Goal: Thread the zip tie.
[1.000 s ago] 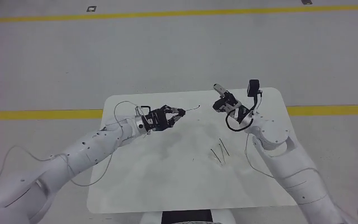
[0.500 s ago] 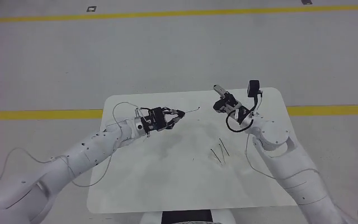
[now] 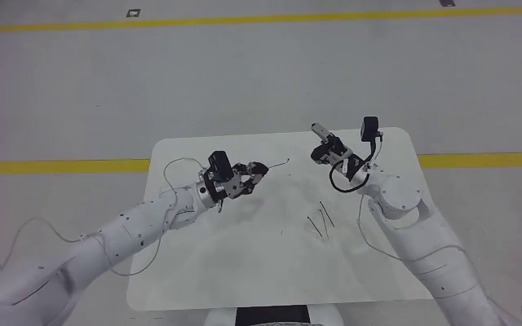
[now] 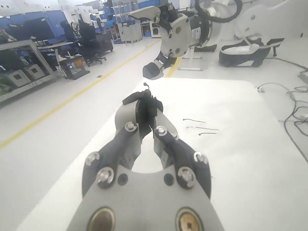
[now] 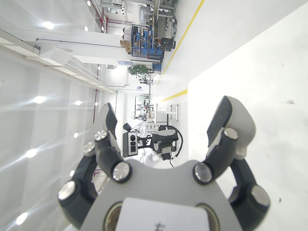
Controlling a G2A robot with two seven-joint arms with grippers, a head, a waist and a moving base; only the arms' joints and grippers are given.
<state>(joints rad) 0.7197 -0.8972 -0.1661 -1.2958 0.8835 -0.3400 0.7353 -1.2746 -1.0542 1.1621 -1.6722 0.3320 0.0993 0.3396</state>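
Note:
My left gripper [image 3: 258, 169] hangs over the white table [image 3: 245, 269], shut on a thin black zip tie [image 3: 277, 163] whose free end points toward the other arm. In the left wrist view the left gripper [image 4: 148, 99] pinches the tie, and the zip tie's head [image 4: 145, 85] sticks out beyond the fingertips. My right gripper [image 3: 318, 140] is raised at the table's far right, open and empty, a short gap from the tie's end. The right wrist view shows the right gripper [image 5: 168, 111] with its fingers spread wide; the left wrist view shows the same right gripper [image 4: 144, 41] beyond the tie.
Three spare zip ties [image 3: 320, 218] lie on the table right of centre, seen also as spare ties [image 4: 201, 127] in the left wrist view. Loose cables [image 4: 296, 102] trail on the floor beyond the table edge. A yellow floor line [image 3: 73, 166] runs past the table.
The left wrist has rolled and the gripper has shifted slightly toward the table's middle, the tie still in it. The right arm has kept still.

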